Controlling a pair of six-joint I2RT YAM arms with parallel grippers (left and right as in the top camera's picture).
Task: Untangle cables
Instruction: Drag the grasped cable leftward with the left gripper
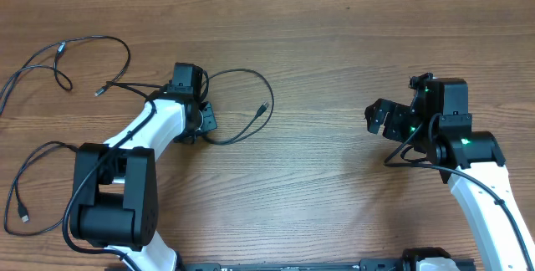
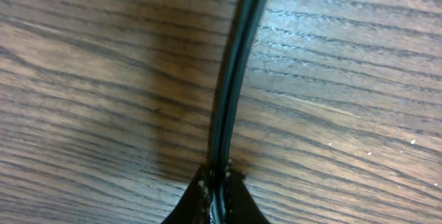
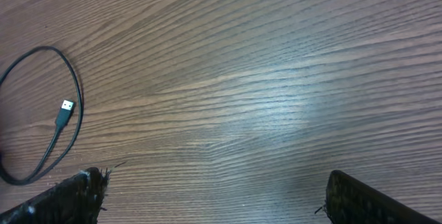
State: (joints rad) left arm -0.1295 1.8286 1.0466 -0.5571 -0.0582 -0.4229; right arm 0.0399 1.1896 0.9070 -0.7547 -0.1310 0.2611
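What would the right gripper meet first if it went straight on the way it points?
Probably only the wooden table: the way ahead of the right gripper looks free. The looped cable lies off to the view's left.

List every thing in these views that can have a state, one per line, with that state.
left gripper: shut, pinching the cables.
right gripper: open, holding nothing.
cables: lying slack on the table in loose loops, one stretch clamped by the left gripper.
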